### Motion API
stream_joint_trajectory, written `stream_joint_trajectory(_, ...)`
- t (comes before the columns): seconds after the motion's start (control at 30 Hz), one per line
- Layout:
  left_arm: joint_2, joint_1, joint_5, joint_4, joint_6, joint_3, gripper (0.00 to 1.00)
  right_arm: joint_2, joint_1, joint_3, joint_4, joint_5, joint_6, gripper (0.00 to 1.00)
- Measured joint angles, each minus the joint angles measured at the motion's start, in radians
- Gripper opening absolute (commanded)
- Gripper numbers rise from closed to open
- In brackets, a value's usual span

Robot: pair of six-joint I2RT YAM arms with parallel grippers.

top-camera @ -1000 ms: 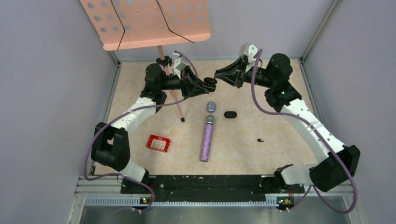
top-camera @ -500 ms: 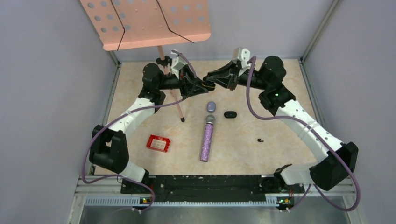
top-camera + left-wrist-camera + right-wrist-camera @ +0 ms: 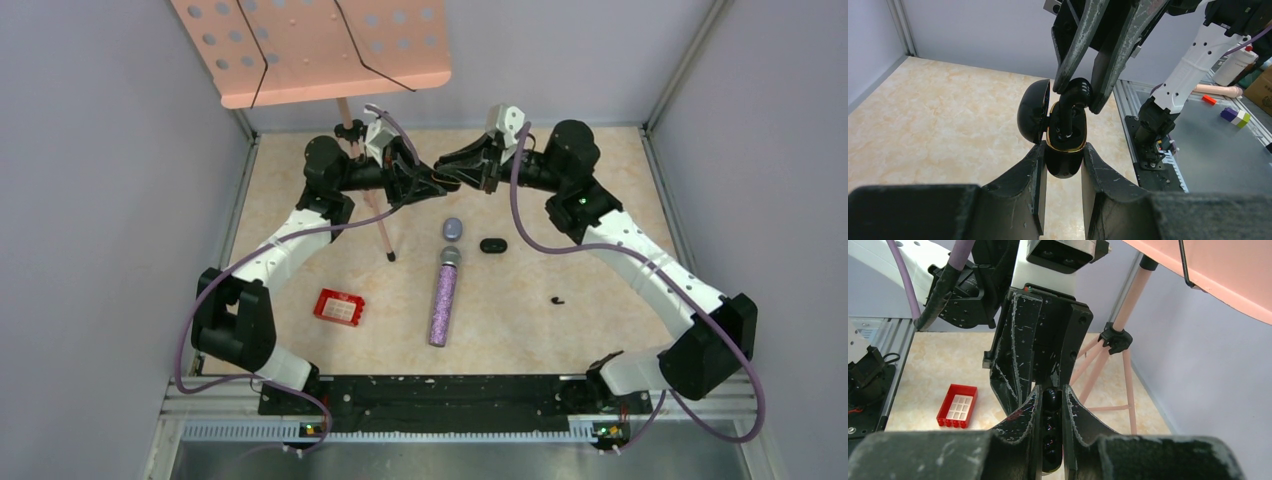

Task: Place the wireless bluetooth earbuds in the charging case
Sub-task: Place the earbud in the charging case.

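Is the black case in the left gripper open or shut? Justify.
Open: the black case shows its lid swung aside, gold rim exposed.

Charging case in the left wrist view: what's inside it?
A glossy black earbud, pinched by the right gripper, reaches stem-first into the open charging case held by the left gripper. The well's remainder is hidden.

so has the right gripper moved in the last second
Yes. The right gripper slid left, closing on the left gripper, judged against the purple case lying still.
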State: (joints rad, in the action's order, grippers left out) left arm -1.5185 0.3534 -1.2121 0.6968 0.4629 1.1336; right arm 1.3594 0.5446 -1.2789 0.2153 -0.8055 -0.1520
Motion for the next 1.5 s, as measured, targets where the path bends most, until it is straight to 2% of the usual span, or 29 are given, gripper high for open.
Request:
stream_joint_trajectory(0.7, 0.002, 0.000, 0.024, 0.007, 0.034, 0.005, 0.00, 0.003, 0.012, 0.002, -0.027, 0.020, -0.068, 0.00)
stream_joint_trajectory(0.8, 0.002, 0.000, 0.024, 0.007, 0.035, 0.005, 0.00, 0.003, 0.014, 0.002, -0.038, 0.018, -0.084, 0.09)
stream_joint_trajectory(0.93, 0.002, 0.000, 0.024, 0.007, 0.037, 0.005, 0.00, 0.003, 0.017, 0.002, -0.066, 0.012, -0.101, 0.13)
stream_joint_trajectory(1.07, 0.002, 0.000, 0.023, 0.005, 0.037, 0.005, 0.00, 0.003, 0.017, 0.000, -0.087, 0.010, -0.103, 0.30)
stream_joint_trajectory(1.17, 0.003, 0.000, 0.026, 0.008, 0.036, 0.005, 0.00, 0.003, 0.018, -0.011, -0.119, 0.004, -0.102, 0.38)
stream_joint_trajectory(1.5, 0.005, -0.004, 0.043, 0.015, 0.036, 0.005, 0.00, -0.010, 0.023, -0.121, -0.257, 0.004, -0.099, 0.43)
